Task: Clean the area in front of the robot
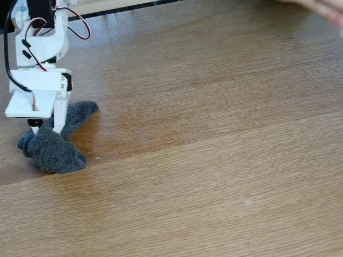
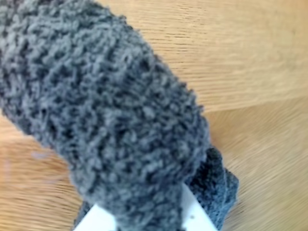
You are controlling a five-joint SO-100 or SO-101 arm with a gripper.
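Observation:
The robot (image 1: 40,59), a small white arm with black servos and red and black wires, stands at the left of the fixed view. Its gripper (image 1: 47,127) points down and is shut on a fuzzy dark grey cloth (image 1: 53,147) that lies bunched on the table. Right of the cloth is the area (image 1: 144,136), oak-grain tabletop with a darker amber stain and tiny whitish specks. In the wrist view the grey cloth (image 2: 106,110) bulges close to the lens, a white fingertip (image 2: 197,216) shows at the bottom edge, and the gripper (image 2: 144,222) is clamped on the cloth.
A blurred part of a person's hand (image 1: 321,8) shows at the top right corner of the fixed view. The wooden tabletop (image 1: 225,187) stretches open to the right and front. A dark strip runs along the table's far edge (image 1: 107,12).

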